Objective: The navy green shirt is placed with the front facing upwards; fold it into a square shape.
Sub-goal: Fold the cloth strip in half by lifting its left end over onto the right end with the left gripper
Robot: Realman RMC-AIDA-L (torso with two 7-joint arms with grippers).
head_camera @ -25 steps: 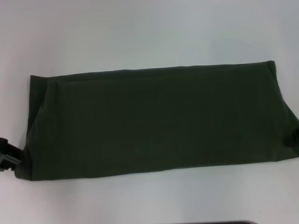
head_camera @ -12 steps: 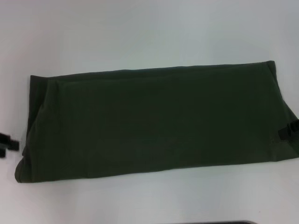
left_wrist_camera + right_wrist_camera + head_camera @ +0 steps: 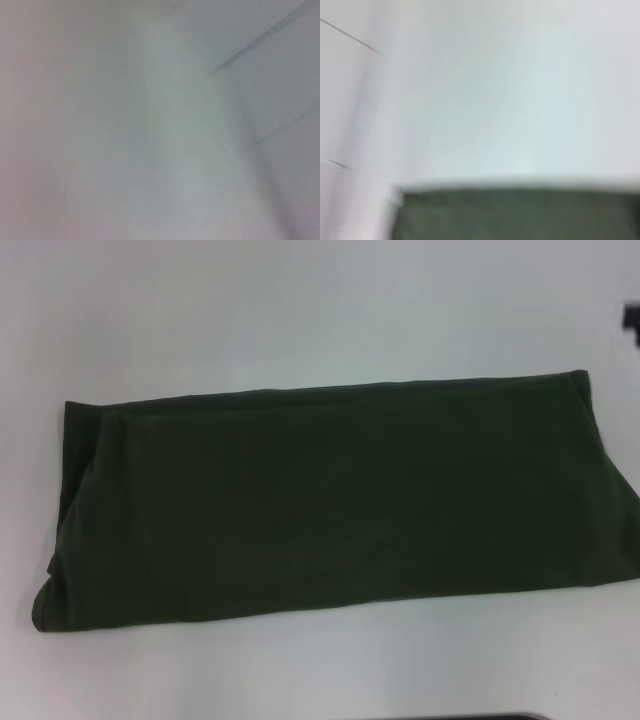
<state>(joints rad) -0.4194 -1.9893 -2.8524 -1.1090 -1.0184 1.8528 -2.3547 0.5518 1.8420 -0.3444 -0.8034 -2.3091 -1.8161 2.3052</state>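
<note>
The navy green shirt [image 3: 330,505] lies on the white table as a long folded band, running from the left edge of the head view to the right edge, plain side up with no lettering showing. A strip of the shirt [image 3: 520,215] also shows in the right wrist view, with white table beyond it. Only a small dark piece of my right gripper [image 3: 632,318] pokes in at the right edge of the head view, beyond the shirt's far right corner and apart from the cloth. My left gripper is out of view; its wrist camera shows only white surface.
The white table [image 3: 300,310] surrounds the shirt on the far and near sides. A dark edge [image 3: 470,717] shows at the bottom of the head view.
Both grippers have left the shirt's ends. The left one has gone out of view at the left; the right one has moved from the near right corner to the far right edge.
</note>
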